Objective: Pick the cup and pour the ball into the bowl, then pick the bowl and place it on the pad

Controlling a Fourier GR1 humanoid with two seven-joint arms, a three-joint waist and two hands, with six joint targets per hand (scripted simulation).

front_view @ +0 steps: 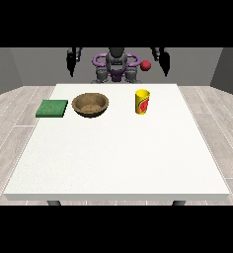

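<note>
Grey walls close off the room behind me, and pale wood-grain planks cover the floor (12, 113) on every side. On that floor stands the large white bench (118, 158), its top plain and matte, with two dark legs just showing under its near edge.

Everything sits in a row along the far part of the bench, close to my body. Toward the view's left lies the green pad (52, 108), flat and square, near the bench's side edge. Just beside it, a little apart and not touching, stands the brown bowl (90, 105), upright, its inside speckled. Well apart from the bowl, toward the view's right, stands the yellow cup (142, 101) with a red mark on its side, also upright.

The red ball (146, 65) shows above and behind the cup, in front of the grey wall (not inside the cup, as far as I can tell), close to my arm at the view's right.

My two hands hang raised beside my shoulders, clear of the bench: the hand at the view's left (70, 61) and the hand at the view's right (164, 60). Neither touches anything; how the fingers lie I cannot tell.
</note>
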